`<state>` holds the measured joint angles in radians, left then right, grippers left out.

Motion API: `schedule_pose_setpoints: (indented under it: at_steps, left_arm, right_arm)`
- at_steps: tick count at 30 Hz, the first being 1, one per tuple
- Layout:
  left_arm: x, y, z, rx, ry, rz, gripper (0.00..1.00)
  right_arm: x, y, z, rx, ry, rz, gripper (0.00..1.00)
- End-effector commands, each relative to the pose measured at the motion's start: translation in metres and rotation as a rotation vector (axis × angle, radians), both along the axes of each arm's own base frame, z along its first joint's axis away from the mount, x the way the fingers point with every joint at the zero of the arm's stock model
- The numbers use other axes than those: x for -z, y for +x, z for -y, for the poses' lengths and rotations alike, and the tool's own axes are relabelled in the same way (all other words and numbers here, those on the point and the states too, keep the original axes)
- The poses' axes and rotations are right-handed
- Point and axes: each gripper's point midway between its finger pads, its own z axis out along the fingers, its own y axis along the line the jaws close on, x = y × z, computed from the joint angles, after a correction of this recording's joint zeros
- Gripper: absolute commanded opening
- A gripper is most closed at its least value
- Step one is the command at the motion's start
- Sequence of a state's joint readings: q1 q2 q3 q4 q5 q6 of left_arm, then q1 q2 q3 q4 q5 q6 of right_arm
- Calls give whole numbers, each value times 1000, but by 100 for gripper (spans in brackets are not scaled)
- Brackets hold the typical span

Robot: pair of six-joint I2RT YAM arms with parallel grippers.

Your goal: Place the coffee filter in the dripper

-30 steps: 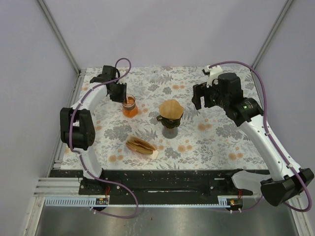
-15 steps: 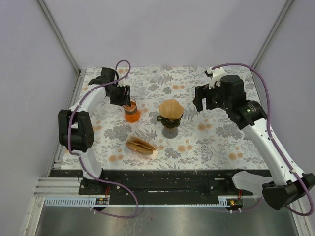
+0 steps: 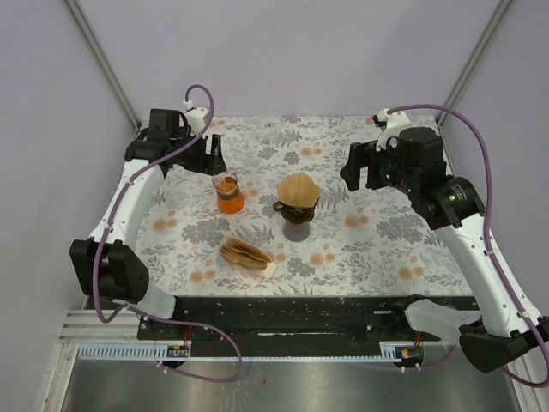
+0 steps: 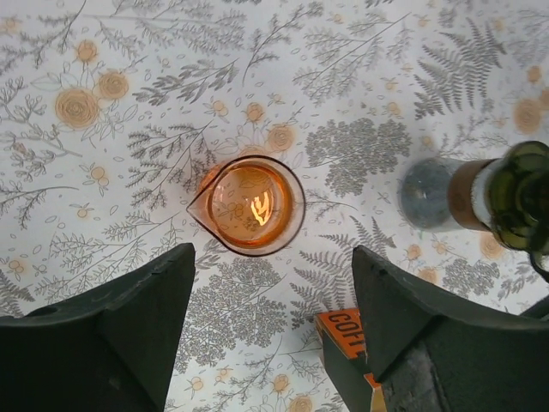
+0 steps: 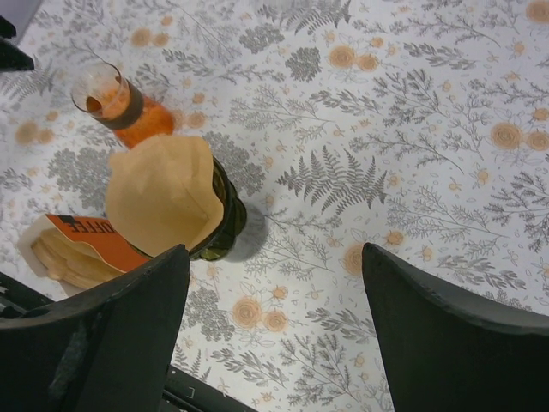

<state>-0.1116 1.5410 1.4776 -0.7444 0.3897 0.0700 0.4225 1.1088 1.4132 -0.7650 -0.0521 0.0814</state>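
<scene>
The dark green dripper (image 3: 296,215) stands mid-table on its grey base. The brown paper coffee filter (image 3: 298,190) sits in its mouth, its edge standing above the rim. From the right wrist the filter (image 5: 161,194) fills the dripper (image 5: 226,216). My right gripper (image 3: 355,168) hangs open to the right of the dripper, apart from it; its wrist view shows the gripper (image 5: 274,251) holding nothing. My left gripper (image 3: 211,160) is open, back-left of the dripper. That gripper (image 4: 273,268) is empty, and the dripper (image 4: 520,194) shows at the right edge.
A glass flask of orange liquid (image 3: 227,193) stands on the table just in front of the left gripper, seen from above as the flask (image 4: 254,206). A pack of filters (image 3: 246,253) with an orange label lies in front of the dripper. The floral tablecloth (image 3: 377,240) covers the table.
My left gripper has opened, let go of the flask and pulled up and back-left; the flask stands alone. The right gripper drifted slightly to the right, still open.
</scene>
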Motion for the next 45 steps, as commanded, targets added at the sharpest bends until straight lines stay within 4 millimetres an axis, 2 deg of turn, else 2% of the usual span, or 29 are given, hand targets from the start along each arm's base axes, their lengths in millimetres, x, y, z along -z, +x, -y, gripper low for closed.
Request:
schedule_pose_setpoints:
  at_steps: [1, 4, 8, 11, 13, 15, 18, 21, 23, 27, 30, 33, 38, 43, 45]
  left_arm:
    - [-41, -20, 9, 112, -34, 127, 78]
    - [-58, -27, 9, 128, -31, 171, 80]
    - [-72, -33, 16, 168, -8, 199, 83]
    - [-75, -25, 25, 171, 107, 233, 83]
    - [-71, -14, 38, 191, 197, 254, 84]
    - [-71, -2, 55, 216, 260, 267, 84]
    - [-72, 27, 87, 262, 337, 291, 84]
    - [-74, 69, 113, 263, 373, 325, 85]
    - [-74, 101, 121, 208, 386, 338, 86]
    - [-55, 150, 129, 146, 415, 376, 90]
    - [-48, 173, 130, 120, 416, 438, 91]
    - [-34, 184, 141, 164, 424, 463, 91]
    - [2, 189, 169, 275, 585, 508, 94]
    - [21, 219, 157, 236, 715, 542, 96]
    - [29, 225, 162, 253, 724, 561, 96]
  right_arm:
    - [-37, 2, -10, 1, 96, 24, 89]
    - [-50, 2, -16, -17, 137, 36, 89]
    - [-54, 0, -21, -46, 157, 51, 90]
    - [-51, 0, -19, -50, 138, 57, 90]
    - [-48, -3, -17, -52, 127, 58, 90]
    - [-45, -7, -14, -55, 115, 65, 91]
    - [-42, -15, -6, -57, 86, 90, 91]
    - [-38, -24, -1, -63, 71, 98, 91]
    - [-33, -32, 1, -77, 53, 85, 91]
    - [-32, -39, 14, -59, -4, 85, 91]
    - [-37, -43, 19, -48, -19, 102, 92]
    - [-34, -43, 20, -44, -24, 97, 92]
    - [-25, -35, 25, -5, -56, 68, 92]
    - [-28, -28, 28, -4, -104, 72, 92]
    - [-31, -25, 33, 24, -117, 85, 92]
